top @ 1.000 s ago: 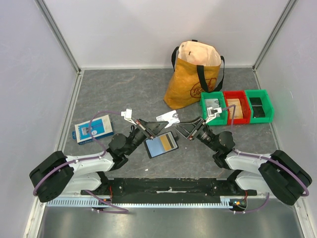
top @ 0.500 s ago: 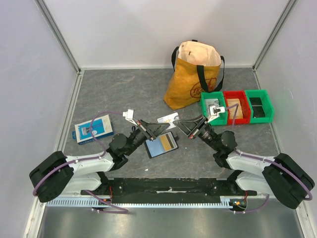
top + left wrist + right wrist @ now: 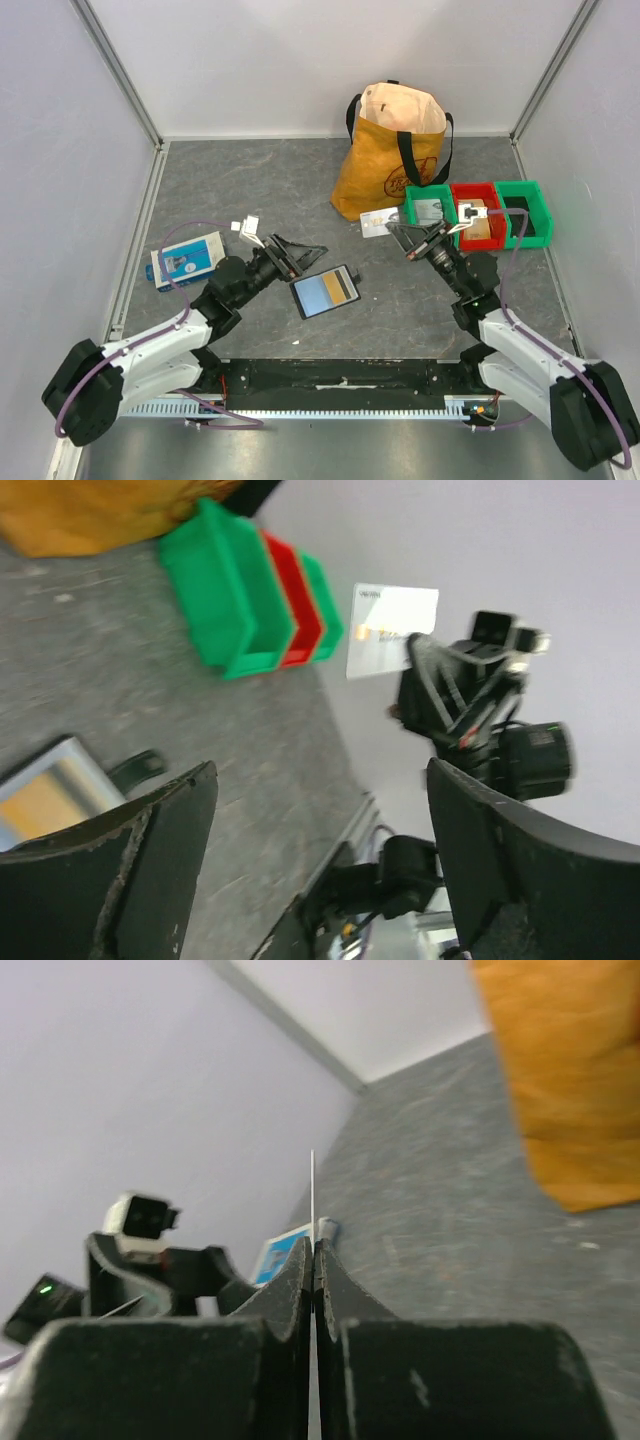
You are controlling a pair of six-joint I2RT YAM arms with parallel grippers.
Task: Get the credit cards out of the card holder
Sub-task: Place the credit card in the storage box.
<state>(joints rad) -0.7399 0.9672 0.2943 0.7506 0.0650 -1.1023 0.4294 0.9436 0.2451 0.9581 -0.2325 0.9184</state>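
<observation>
The black card holder (image 3: 297, 300) lies open on the grey table between the arms, an orange credit card (image 3: 336, 288) showing in it. My right gripper (image 3: 396, 231) is shut on a pale credit card (image 3: 374, 223), held in the air just left of the bins. The right wrist view shows that card (image 3: 312, 1195) edge-on between the shut fingers. My left gripper (image 3: 305, 258) stands open and empty, up and left of the holder. From the left wrist view the pale card (image 3: 392, 630) shows flat in the right gripper, and the holder (image 3: 135, 768) lies at lower left.
A yellow tote bag (image 3: 392, 152) stands at the back. Green and red bins (image 3: 480, 215) sit in a row to its right. A blue-and-white flat box (image 3: 187, 259) lies at the left near the left arm. White walls enclose the table.
My left gripper opened, let go of the pale card and drew back to the left. My right gripper shut on that card and carried it right, toward the bins.
</observation>
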